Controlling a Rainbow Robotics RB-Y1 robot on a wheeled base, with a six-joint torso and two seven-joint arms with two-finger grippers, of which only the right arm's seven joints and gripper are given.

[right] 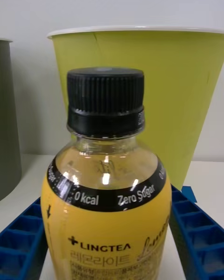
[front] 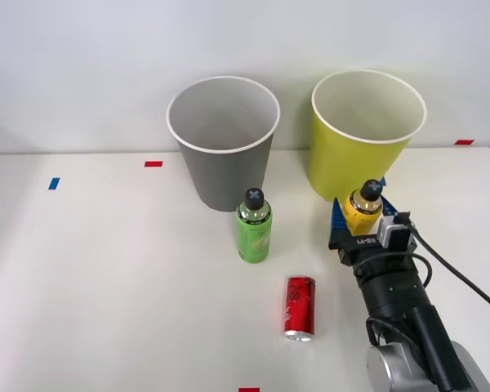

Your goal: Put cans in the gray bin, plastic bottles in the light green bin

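Yellow-label bottle (right: 105,200) stands on the bench (front: 106,278) just before the light green bin (front: 355,155), right gripper (front: 358,214) fingers (right: 198,233) still open around its label; looks full, smooth, stiff, so mid-body hold suits, could slip.

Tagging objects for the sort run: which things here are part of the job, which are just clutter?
Job:
- yellow-label bottle, between the right tool's fingers
- green bottle, upright
- red can, on its side
- gray bin
- light green bin

Clutter:
- red tape marks
- blue tape mark
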